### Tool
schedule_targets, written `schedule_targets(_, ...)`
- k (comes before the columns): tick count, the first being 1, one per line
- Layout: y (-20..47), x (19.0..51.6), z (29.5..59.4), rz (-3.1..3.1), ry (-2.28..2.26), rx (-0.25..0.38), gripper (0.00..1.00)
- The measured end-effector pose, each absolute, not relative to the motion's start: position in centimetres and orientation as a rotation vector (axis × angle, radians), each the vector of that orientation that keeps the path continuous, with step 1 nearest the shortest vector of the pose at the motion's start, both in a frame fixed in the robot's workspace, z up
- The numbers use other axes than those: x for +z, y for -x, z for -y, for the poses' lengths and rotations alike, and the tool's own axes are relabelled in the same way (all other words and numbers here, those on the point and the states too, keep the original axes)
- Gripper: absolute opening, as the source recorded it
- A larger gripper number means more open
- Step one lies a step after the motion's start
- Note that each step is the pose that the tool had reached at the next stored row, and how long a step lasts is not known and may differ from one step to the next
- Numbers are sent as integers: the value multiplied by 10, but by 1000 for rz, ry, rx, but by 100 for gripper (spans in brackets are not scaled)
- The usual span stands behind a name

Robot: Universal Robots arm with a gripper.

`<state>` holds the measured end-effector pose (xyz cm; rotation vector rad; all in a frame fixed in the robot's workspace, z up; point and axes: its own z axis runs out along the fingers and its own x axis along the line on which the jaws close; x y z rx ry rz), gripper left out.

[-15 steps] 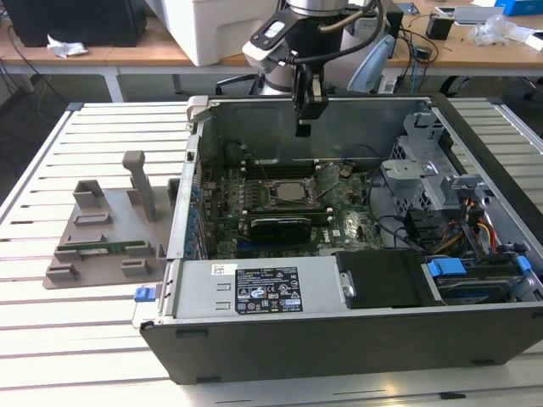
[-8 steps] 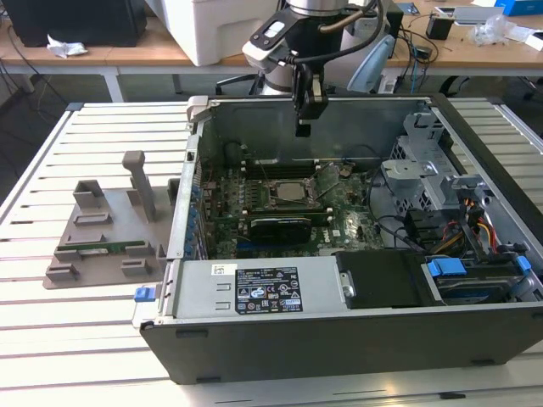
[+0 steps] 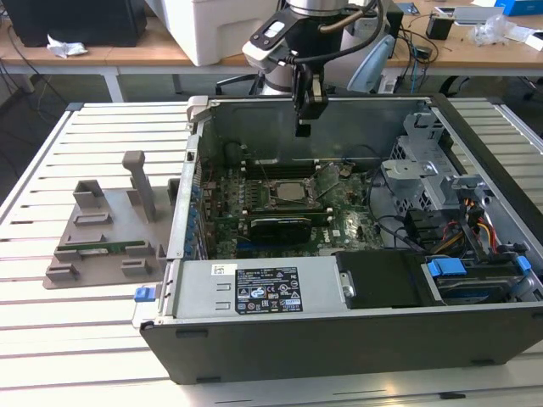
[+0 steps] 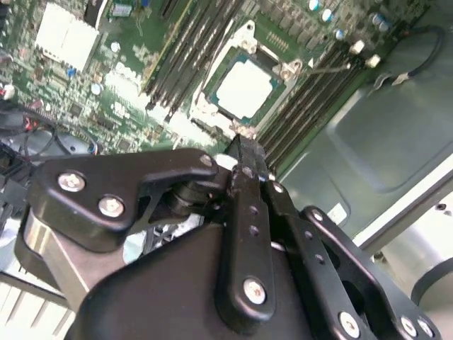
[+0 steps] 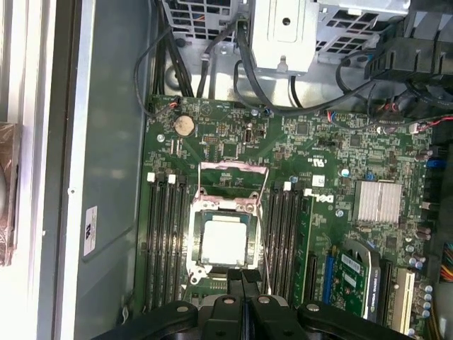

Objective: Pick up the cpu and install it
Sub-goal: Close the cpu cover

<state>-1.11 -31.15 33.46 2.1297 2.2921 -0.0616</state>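
Note:
The cpu [image 5: 225,241] is a silvery square plate lying flat in the motherboard socket, with the metal socket bracket [image 5: 232,185] swung open beside it. It shows as well in the second wrist view [image 4: 244,88], and in the exterior view [image 3: 291,193] as a pale patch mid-board. My gripper [image 3: 304,127] hangs well above the board inside the open computer case [image 3: 339,326], almost straight over the socket. In both wrist views its black fingers [image 5: 244,280] [image 4: 244,152] are pressed together with nothing between them.
Memory slots [image 5: 163,234] flank the socket on both sides. A heatsink [image 5: 379,200] and expansion cards [image 5: 354,273] sit nearby. Cables and a drive cage [image 3: 420,161] fill the exterior view's right. A grey parts fixture [image 3: 106,237] stands outside the case on the slatted table.

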Motion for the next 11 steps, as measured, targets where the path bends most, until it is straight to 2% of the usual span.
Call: schedule_targets(11,-49,324,311,-2296,-2133,-68,11)
